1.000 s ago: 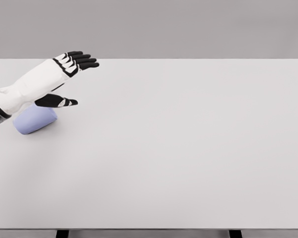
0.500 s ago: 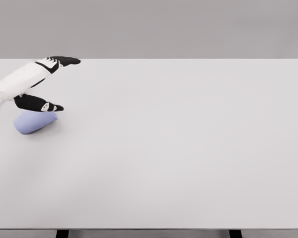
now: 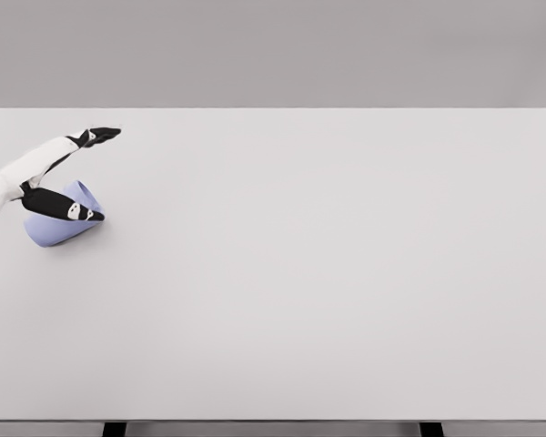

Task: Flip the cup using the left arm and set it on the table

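A light blue cup lies on its side near the left edge of the white table, its open rim turned up and to the right. My left hand comes in from the left edge and is seen edge-on. Its fingers stretch out straight beyond the cup, and the black thumb lies across the cup's upper side, at its rim. The hand is open and does not close around the cup. The right arm is out of view.
The table's left edge lies close to the cup and hand. The far edge meets a plain grey wall.
My left hand has drawn back to the left and rolled edge-on, with the thumb dropping onto the cup. The cup has not moved, but its open rim now shows.
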Tool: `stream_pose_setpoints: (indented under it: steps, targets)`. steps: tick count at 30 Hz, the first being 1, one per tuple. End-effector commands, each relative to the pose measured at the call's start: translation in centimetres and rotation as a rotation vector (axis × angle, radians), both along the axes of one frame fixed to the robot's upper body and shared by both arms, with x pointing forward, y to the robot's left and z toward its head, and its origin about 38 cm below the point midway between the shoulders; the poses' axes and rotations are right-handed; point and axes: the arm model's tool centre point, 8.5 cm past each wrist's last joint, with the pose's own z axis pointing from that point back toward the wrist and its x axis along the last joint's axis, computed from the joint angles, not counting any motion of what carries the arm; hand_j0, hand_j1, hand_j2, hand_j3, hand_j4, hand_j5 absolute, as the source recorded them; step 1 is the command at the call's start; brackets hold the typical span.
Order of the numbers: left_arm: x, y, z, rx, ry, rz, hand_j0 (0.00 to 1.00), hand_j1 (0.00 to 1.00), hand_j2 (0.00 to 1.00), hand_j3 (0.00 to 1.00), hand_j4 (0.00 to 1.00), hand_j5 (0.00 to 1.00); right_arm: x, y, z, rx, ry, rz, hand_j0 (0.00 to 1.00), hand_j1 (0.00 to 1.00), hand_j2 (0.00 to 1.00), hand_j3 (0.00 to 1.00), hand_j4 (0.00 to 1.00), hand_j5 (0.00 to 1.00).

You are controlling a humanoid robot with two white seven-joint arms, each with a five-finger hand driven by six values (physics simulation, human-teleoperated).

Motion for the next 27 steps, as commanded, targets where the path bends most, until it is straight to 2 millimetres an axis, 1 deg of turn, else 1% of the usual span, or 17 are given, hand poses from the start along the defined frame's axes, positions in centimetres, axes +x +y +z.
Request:
stream_pose_setpoints:
  steps: [1,7,15,19,21,22,27]
  targets:
    - [0.1,0.3,-0.4,0.0,0.04,0.044,1.0,1.0,1.0,1.0,1.0,1.0,0.0,0.0,0.0,0.0,0.0,0.0,1.0,1.0,1.0,1.0,1.0,1.0]
    - [-0.1,1.1,-1.1,-0.001,0.095,0.093,1.0,1.0,1.0,1.0,1.0,1.0,0.0,0.0,0.0,0.0,0.0,0.0,1.0,1.0,1.0,1.0,1.0,1.0]
    - [0.1,2.3,-2.0,0.035,0.16,0.187,1.0,1.0,1.0,1.0,1.0,1.0,0.0,0.0,0.0,0.0,0.0,0.0,1.0,1.0,1.0,1.0,1.0,1.0]
    - [0.4,3.6,-2.5,0.05,0.175,0.238,1.0,1.0,1.0,1.0,1.0,1.0,0.0,0.0,0.0,0.0,0.0,0.0,1.0,1.0,1.0,1.0,1.0,1.0]
    - [0.6,4.1,-2.7,0.056,0.15,0.31,1.0,1.0,1.0,1.0,1.0,1.0,0.0,0.0,0.0,0.0,-0.001,0.0,1.0,1.0,1.0,1.0,1.0,1.0]
    - [0.5,4.2,-3.0,0.06,0.159,0.323,1.0,1.0,1.0,1.0,1.0,1.0,0.0,0.0,0.0,0.0,0.0,0.0,1.0,1.0,1.0,1.0,1.0,1.0]
    - [0.5,4.3,-3.1,0.059,0.161,0.326,1.0,1.0,1.0,1.0,1.0,1.0,0.0,0.0,0.0,0.0,0.0,0.0,1.0,1.0,1.0,1.0,1.0,1.0]
